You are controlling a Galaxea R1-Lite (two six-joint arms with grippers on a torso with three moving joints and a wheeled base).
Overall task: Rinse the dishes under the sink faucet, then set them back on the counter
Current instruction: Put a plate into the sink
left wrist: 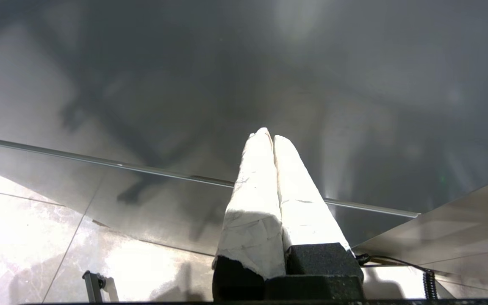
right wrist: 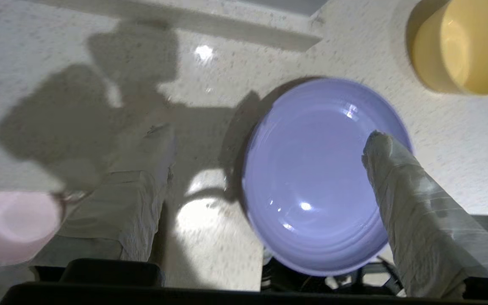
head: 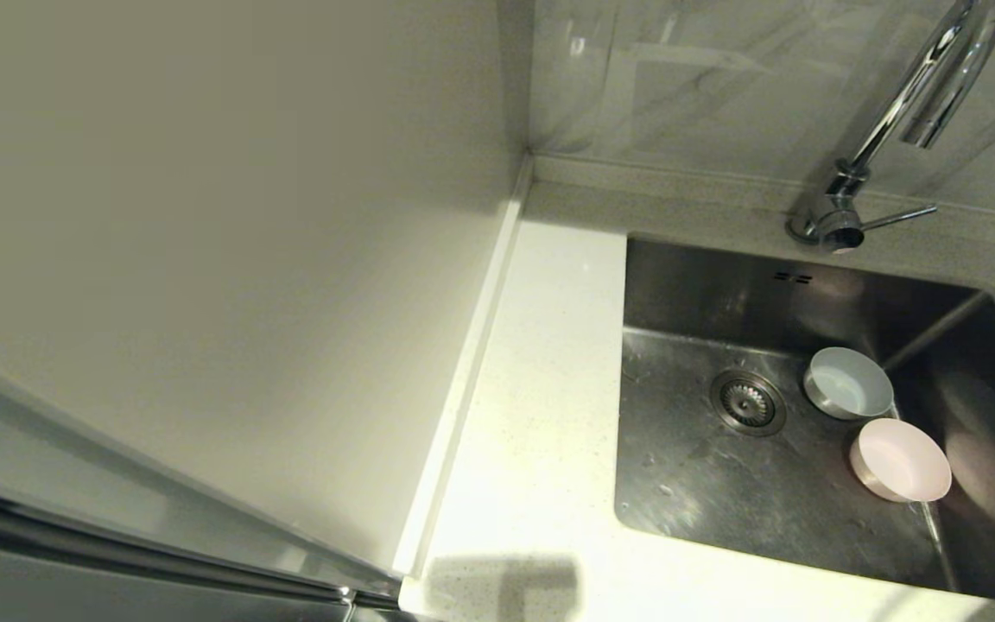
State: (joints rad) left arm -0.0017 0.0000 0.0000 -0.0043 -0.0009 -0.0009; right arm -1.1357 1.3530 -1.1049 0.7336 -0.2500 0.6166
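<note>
In the head view the pale blue-grey bowl (head: 847, 383) and the pale pink bowl (head: 901, 460) sit upright in the steel sink (head: 696, 484), right of the drain strainer (head: 747, 402). The chrome faucet (head: 921, 104) curves above the back rim, and no water shows. Neither arm appears in that view. In the right wrist view the lilac plate (right wrist: 311, 178) lies on the white counter (right wrist: 235, 51), its near rim past the counter's edge. My right gripper (right wrist: 268, 134) is open above it, one fingertip (right wrist: 377, 142) over the plate's inside, the other beside the plate. My left gripper (left wrist: 271, 134) is shut and empty, away from the sink.
A yellow cup (right wrist: 464, 46) stands on the counter beyond the plate. A blurred pink round thing (right wrist: 6, 224) shows beside my right gripper's other finger. A bare strip of counter (head: 532, 389) runs left of the sink along a pale wall panel (head: 204, 216).
</note>
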